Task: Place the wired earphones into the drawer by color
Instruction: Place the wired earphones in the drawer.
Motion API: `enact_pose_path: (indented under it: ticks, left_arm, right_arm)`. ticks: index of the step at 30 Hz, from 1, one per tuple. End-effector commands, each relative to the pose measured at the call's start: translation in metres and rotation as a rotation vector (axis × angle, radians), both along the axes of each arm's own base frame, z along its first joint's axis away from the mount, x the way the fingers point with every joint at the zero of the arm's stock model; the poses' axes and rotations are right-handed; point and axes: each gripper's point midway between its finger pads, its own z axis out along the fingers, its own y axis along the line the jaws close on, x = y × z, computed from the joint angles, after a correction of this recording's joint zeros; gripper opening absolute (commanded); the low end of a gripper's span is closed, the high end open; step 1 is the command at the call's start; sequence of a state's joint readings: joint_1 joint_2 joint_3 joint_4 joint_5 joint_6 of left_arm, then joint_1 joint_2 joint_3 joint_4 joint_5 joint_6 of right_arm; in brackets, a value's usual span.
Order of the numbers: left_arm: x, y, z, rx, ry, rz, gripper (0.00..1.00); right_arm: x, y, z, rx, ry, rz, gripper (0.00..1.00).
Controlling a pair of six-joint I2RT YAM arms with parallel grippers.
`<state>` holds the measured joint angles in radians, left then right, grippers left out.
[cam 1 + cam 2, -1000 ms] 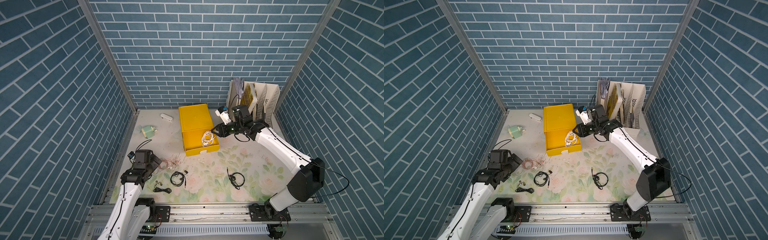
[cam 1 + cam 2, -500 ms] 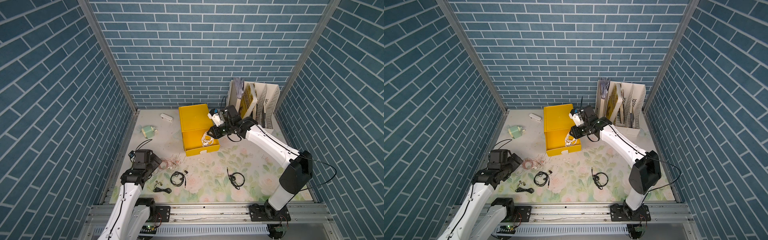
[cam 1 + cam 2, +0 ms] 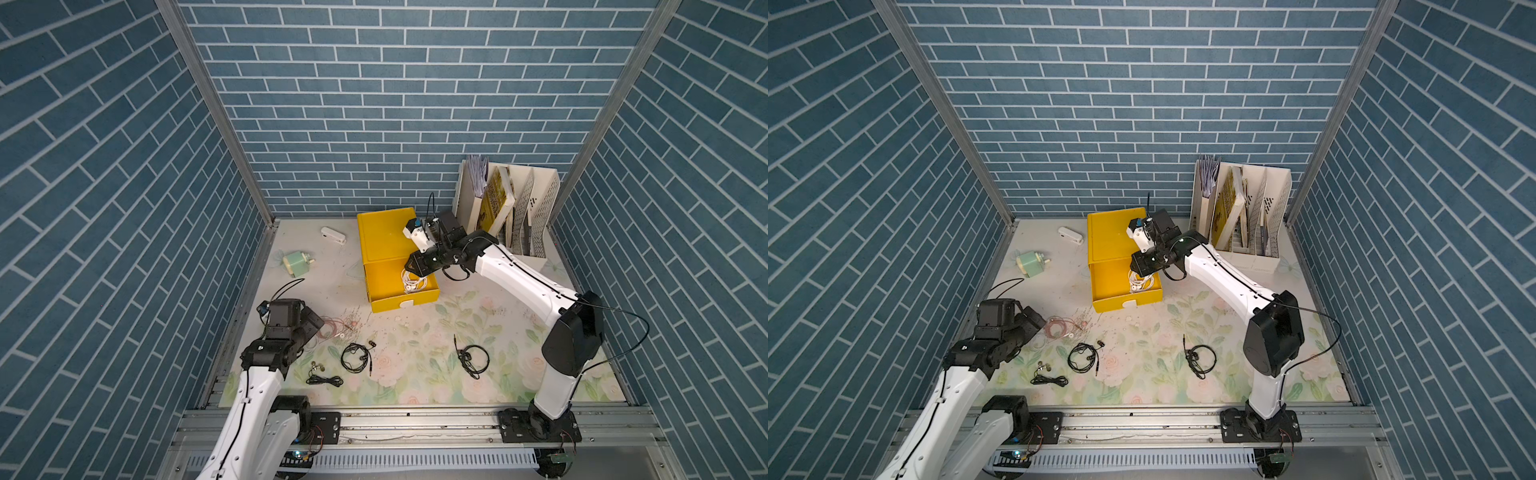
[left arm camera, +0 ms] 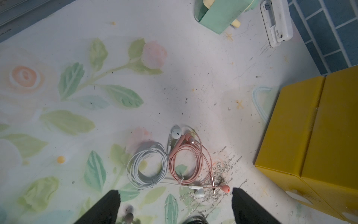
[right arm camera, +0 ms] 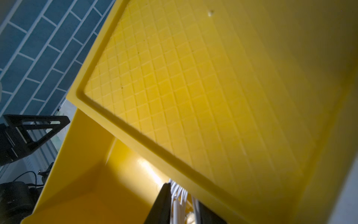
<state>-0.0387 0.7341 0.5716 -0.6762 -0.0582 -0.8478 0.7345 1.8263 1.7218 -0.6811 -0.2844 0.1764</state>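
Observation:
The yellow cabinet (image 3: 384,232) stands at the back, its top drawer (image 3: 415,297) pulled out. White earphones (image 3: 413,284) lie inside it. My right gripper (image 3: 411,266) reaches down into that drawer, and in the right wrist view its jaws (image 5: 182,195) are shut on the white cable strands. My left gripper (image 4: 175,203) hangs open just above the mat, short of a white coil (image 4: 147,168) and a pinkish coil (image 4: 189,163) lying side by side. Three black earphones (image 3: 355,357) (image 3: 324,379) (image 3: 473,359) rest on the front of the mat.
A mint-green sharpener (image 3: 296,264) and a small white device (image 3: 332,236) sit at the back left. The white slotted file rack (image 3: 523,216) with books stands in the back right corner, close behind my right arm.
My right gripper has moved left from beside the cabinet into the open drawer, and its jaws have narrowed onto the white cable. The left arm has stayed still.

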Motion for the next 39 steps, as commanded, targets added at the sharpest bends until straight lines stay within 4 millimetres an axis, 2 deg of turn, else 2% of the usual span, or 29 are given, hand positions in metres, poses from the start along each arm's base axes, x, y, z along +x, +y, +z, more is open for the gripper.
enact_pose_path:
  ticks: [1, 4, 7, 9, 12, 13, 16, 23, 29, 35, 39]
  left_arm:
    - [-0.001, 0.002, 0.003, 0.009, -0.008, -0.005, 0.95]
    - [-0.001, 0.002, 0.003, 0.011, -0.010, -0.005, 0.95]
    - [-0.001, 0.001, 0.003, 0.009, -0.010, -0.006, 0.95]
    - [0.000, 0.001, 0.003, 0.007, -0.011, -0.007, 0.95]
    - [-0.001, 0.000, 0.002, 0.007, -0.009, -0.012, 0.95]
    - [-0.001, 0.000, 0.003, 0.007, -0.010, -0.013, 0.95]
    - [-0.001, 0.000, 0.002, 0.005, -0.008, -0.015, 0.96]
    - [-0.004, 0.003, 0.003, 0.014, -0.005, 0.003, 1.00]
    - [-0.007, 0.003, 0.000, -0.006, 0.000, 0.028, 1.00]
    - [-0.008, 0.007, -0.001, 0.007, 0.012, 0.052, 1.00]
    - [-0.014, 0.010, -0.010, 0.000, 0.041, 0.092, 1.00]
  right_arm:
    - [-0.004, 0.013, 0.011, 0.037, -0.001, 0.036, 0.14]
    - [-0.006, 0.016, 0.020, 0.068, -0.010, 0.049, 0.08]
    - [-0.008, 0.017, 0.020, 0.073, -0.006, 0.057, 0.11]
    - [-0.009, 0.016, 0.015, 0.059, 0.003, 0.061, 0.20]
    - [-0.007, 0.011, 0.008, 0.036, 0.002, 0.050, 0.43]
    - [-0.006, 0.009, 0.008, 0.029, -0.006, 0.043, 0.46]
    - [-0.001, 0.004, 0.019, 0.043, -0.029, 0.027, 0.51]
    - [0.004, -0.006, 0.062, 0.099, -0.106, 0.016, 0.59]
    - [0.007, -0.025, 0.093, 0.171, -0.150, -0.017, 0.77]
    - [0.006, -0.033, 0.100, 0.203, -0.157, -0.034, 0.81]
    - [0.000, -0.031, 0.099, 0.235, -0.144, -0.022, 0.80]
